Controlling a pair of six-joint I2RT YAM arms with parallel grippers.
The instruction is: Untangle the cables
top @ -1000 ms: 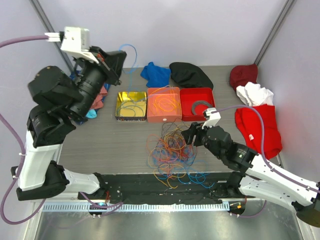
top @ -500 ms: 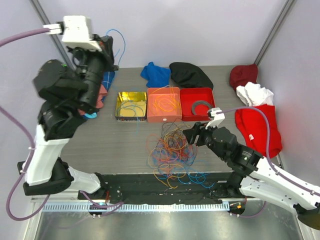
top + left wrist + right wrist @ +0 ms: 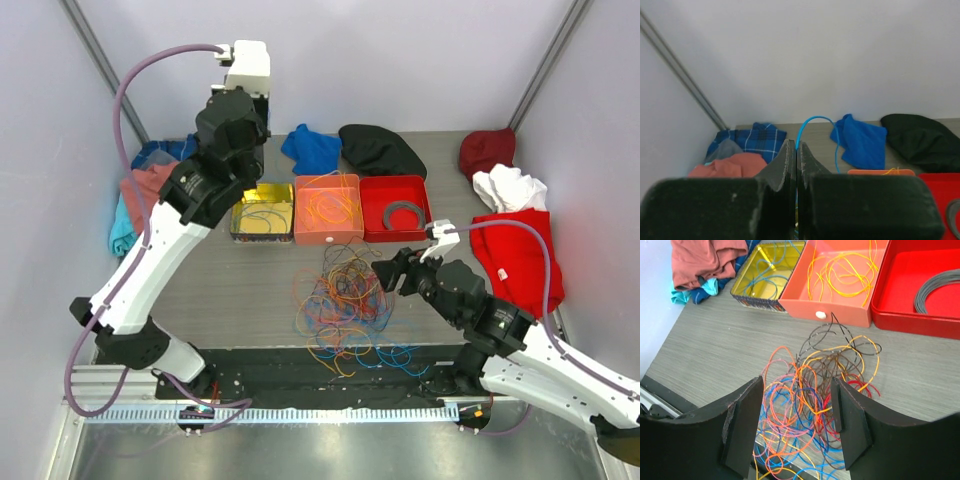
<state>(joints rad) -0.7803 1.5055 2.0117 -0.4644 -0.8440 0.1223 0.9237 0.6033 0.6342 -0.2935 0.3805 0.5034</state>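
The cables [image 3: 340, 300] lie as a tangle of orange, blue, red, yellow and dark strands on the table's near middle, spilling over its black front edge. In the right wrist view the tangle [image 3: 815, 390] sits just below my right gripper [image 3: 796, 385], which is open and empty. In the top view the right gripper [image 3: 387, 275] is at the tangle's right side. My left gripper [image 3: 796, 147] is shut on a light blue cable [image 3: 815, 120] that arcs up past the fingertips. It is raised high over the yellow tray [image 3: 262, 212]; its fingers are hard to make out in the top view.
An orange tray [image 3: 328, 208] holds yellow and orange cables. A red tray [image 3: 395, 207] holds a grey coil [image 3: 403, 213]. Cloths lie round the back and sides: blue [image 3: 310, 148], black [image 3: 380, 150], dark red [image 3: 487, 150], white [image 3: 510, 187], red [image 3: 520, 255], pink and plaid [image 3: 145, 185].
My left arm has come lower and turned, still shut on the blue cable. My right gripper has drifted slightly right beside the tangle.
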